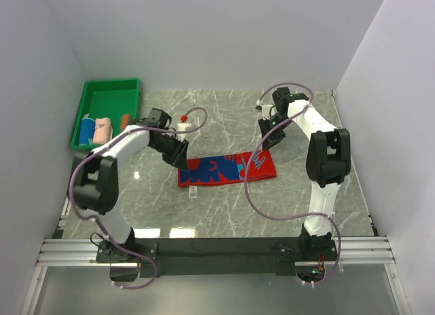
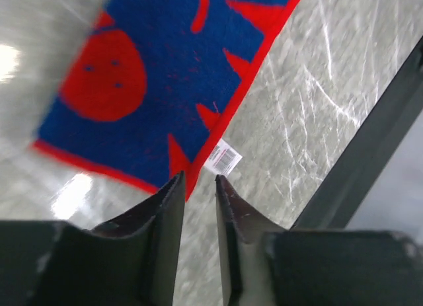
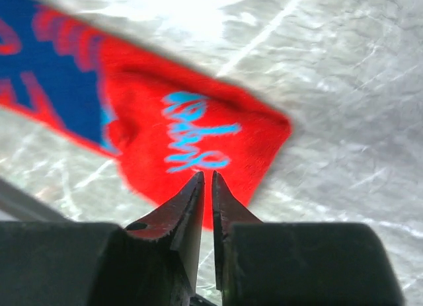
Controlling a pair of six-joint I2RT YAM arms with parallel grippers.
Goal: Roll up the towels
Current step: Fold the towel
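A red-and-blue patterned towel [image 1: 228, 169] lies flat and unrolled on the marble table. My left gripper [image 1: 179, 155] hovers over its left end. In the left wrist view the jaws [image 2: 198, 179] stand a narrow gap apart and empty, above the towel's [image 2: 152, 88] red border near a white label [image 2: 223, 157]. My right gripper [image 1: 269, 134] is at the towel's far right corner. In the right wrist view it [image 3: 205, 176] is shut and empty over the red end [image 3: 198, 134] with blue lettering. Blue [image 1: 86, 131], pale pink [image 1: 102, 130] and orange [image 1: 125, 120] towels lie rolled in the tray.
The green tray [image 1: 109, 90] stands at the back left against the wall. A small red-and-white camera mount sits on the left gripper. White walls close in the table on three sides. The black base rail [image 1: 217, 247] runs along the near edge.
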